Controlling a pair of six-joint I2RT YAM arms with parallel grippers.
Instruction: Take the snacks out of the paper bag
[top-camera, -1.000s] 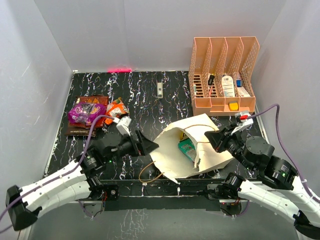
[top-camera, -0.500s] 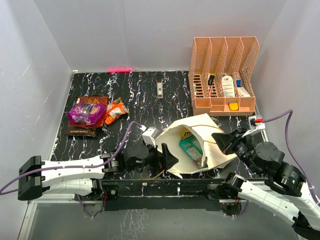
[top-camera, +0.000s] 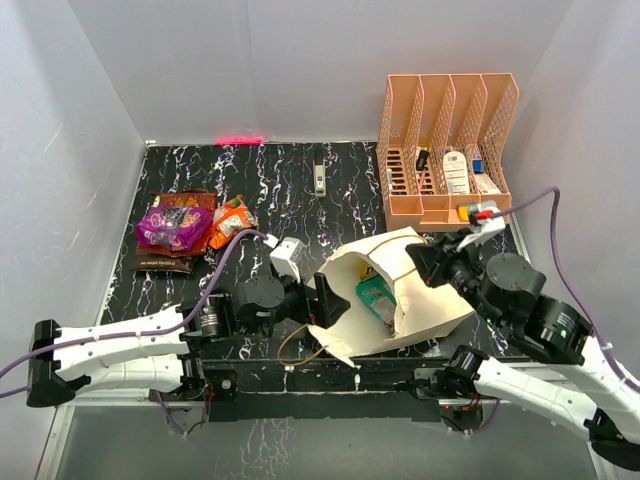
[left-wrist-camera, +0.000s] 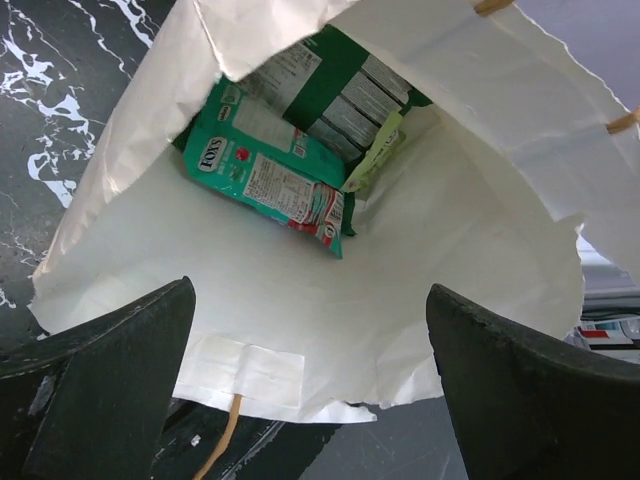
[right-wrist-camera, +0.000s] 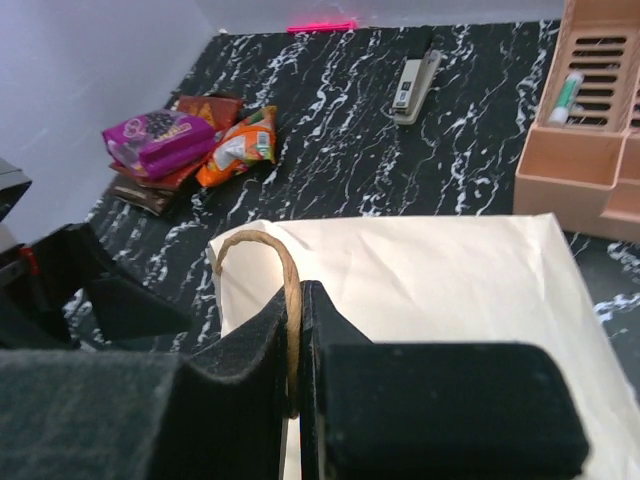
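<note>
The paper bag (top-camera: 425, 285) lies on its side with its mouth facing left, and my right gripper (top-camera: 420, 262) is shut on its upper cord handle (right-wrist-camera: 285, 290), holding the mouth up. My left gripper (top-camera: 328, 298) is open at the mouth. Inside, the left wrist view shows a green snack packet (left-wrist-camera: 270, 175) and a dark green and silver one (left-wrist-camera: 335, 95) behind it. The green packet also shows from above (top-camera: 377, 298). Purple (top-camera: 172, 224), orange (top-camera: 232, 220) and dark brown (top-camera: 163, 260) packets lie on the table's left.
A peach mesh organiser (top-camera: 445, 150) with small bottles stands at the back right. A grey stapler (top-camera: 319, 179) lies at the back middle. The bag's lower cord handle (top-camera: 295, 345) trails near the table's front edge. Grey walls enclose the table.
My left gripper shifted and rose a little at the bag's mouth. My right gripper lifted the handle again, and the bag's mouth opened wider.
</note>
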